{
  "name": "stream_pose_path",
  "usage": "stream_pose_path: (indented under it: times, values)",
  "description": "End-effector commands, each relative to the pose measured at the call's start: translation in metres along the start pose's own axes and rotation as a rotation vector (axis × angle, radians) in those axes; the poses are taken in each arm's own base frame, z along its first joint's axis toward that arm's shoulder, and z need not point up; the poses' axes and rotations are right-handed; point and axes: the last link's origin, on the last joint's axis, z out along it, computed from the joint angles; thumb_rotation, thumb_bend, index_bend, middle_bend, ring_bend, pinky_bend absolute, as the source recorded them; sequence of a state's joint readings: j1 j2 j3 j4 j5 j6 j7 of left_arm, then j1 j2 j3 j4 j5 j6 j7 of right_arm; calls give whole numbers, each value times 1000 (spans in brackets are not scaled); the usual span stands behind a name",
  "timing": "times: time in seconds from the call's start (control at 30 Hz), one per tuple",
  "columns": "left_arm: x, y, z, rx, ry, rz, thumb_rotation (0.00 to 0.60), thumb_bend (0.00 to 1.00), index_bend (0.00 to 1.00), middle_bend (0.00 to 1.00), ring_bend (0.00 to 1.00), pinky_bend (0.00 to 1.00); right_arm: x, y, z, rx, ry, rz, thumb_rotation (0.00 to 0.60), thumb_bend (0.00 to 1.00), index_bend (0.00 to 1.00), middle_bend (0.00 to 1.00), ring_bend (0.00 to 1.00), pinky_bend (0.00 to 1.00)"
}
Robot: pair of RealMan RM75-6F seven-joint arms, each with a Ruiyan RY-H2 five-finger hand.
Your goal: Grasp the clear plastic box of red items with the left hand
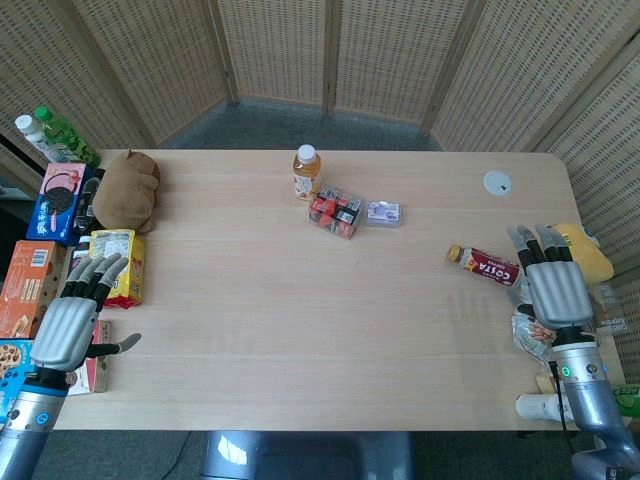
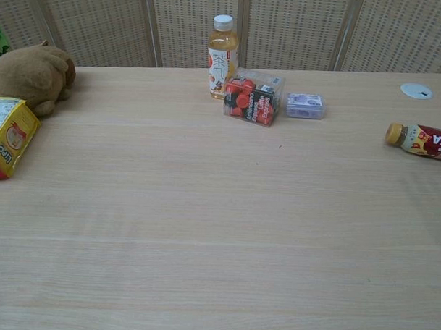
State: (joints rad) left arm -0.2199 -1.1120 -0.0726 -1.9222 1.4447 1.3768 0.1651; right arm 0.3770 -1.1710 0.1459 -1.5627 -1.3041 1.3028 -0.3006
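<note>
— Where's the left hand [image 1: 72, 325]?
— At the tabletop's [image 1: 300, 320] near-left edge, fingers spread, holding nothing. The right hand [image 1: 553, 290] hovers above the table too, empty.
— And the clear box of red items [image 1: 335, 211]?
— Far off, mid-tabletop, just beside the tea bottle [image 1: 306, 172].

"茶" on the upright bottle [image 2: 223, 55], "Latte" – clear plastic box [image 2: 253, 97], "Costa" – lying bottle [image 1: 484, 265]

Your box of items [image 1: 336, 212] sits mid-table toward the far edge, with the upright bottle [image 1: 306, 172] just behind-left and a small case [image 1: 382, 212] just to its right. Your left hand [image 1: 68, 323] is at the near-left edge, well apart from it.
</note>
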Motion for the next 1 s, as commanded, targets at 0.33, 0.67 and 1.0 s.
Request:
stream_pose_path:
  times: [0.33,0.67,1.0]
  values:
    - [-2,1,2,-18,-29,-2,574,69,0,0,0,0,1,-9,-3,27,0,25,599,239,0,65,0,0]
    - [3,12,38,-91,-89,18,556,64,0,0,0,0,3,-14,-3,37,-4,32,600,239,0,62,0,0]
    - [-8,41,102,-190,-210,59,261,0,0,0,0,0,0,-24,12,66,-19,44,600,238,0,61,0,0]
